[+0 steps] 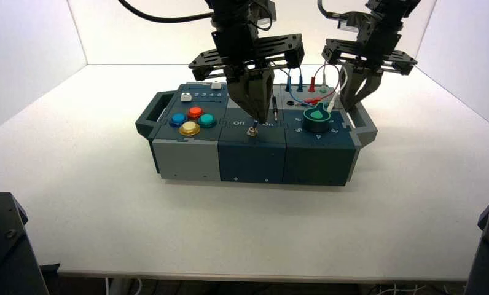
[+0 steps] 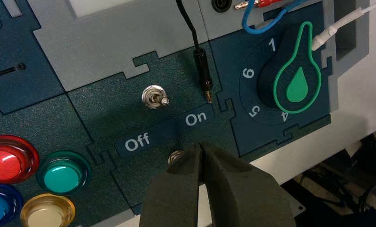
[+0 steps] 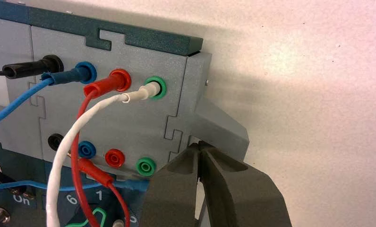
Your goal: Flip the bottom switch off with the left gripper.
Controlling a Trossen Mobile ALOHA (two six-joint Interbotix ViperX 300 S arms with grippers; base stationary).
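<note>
At centre frame, we press our left gripper, fingers together, onto the bottom switch; our right gripper, likewise pressed together, idles upper right.

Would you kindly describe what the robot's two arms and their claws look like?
Both arms are black. The left claw has two dark, tapered, pointed fingers beneath a wide, flat, slotted crossbar, with a black cable looping off it. The right claw matches: the same slotted crossbar, with cables near its top.
</note>
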